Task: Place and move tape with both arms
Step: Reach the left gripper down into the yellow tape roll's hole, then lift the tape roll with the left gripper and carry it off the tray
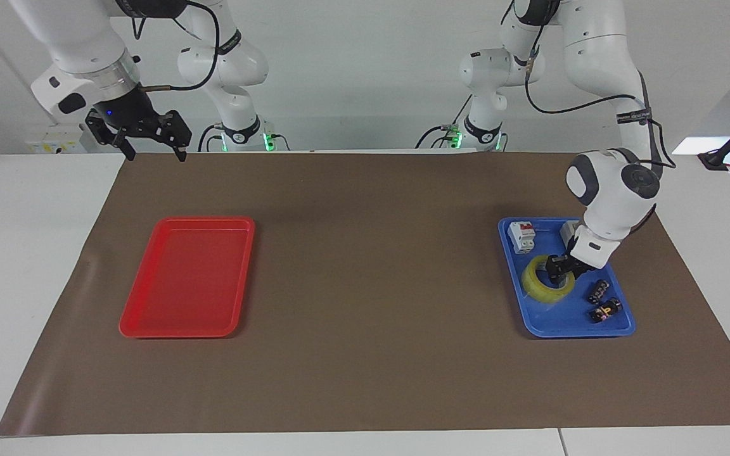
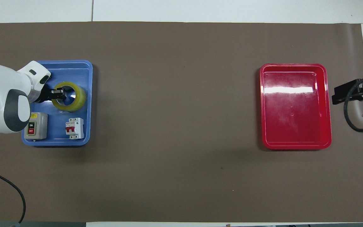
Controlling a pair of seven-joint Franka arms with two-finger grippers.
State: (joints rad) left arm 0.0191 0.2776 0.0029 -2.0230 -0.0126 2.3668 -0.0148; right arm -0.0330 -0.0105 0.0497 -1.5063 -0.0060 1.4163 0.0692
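Got the left gripper (image 1: 558,267) down inside the blue tray (image 1: 533,326), right at the rim of the tape (image 1: 539,286) on the side facing the left arm's end of the table. Looks like touching the roll there, with one black fingertip (image 2: 62,91) poking over the hole in the overhead view. Can't tell whether clamped on the rim or just parked around it, so leaving that open.

Lying flat in the tray, that tape, yellowish ring with the pale core showing. Sitting farther from the robots than the white breaker (image 1: 521,236) with the red switch and the grey on/off box (image 2: 35,126), both in the same tray. Mostly hidden by the left arm in the facing view, that box. Also spotted two small black parts (image 1: 598,292) in the tray's corner farthest from the robots, just beside the tape but apart from it.

Found the right gripper (image 1: 156,155) waiting up in the air over the edge of the brown mat (image 1: 371,285) at the right arm's end, fingers clearly spread apart and holding nothing. Below and a bit closer to the table's middle, a red tray (image 1: 149,332) on the mat, well apart from the blue one.
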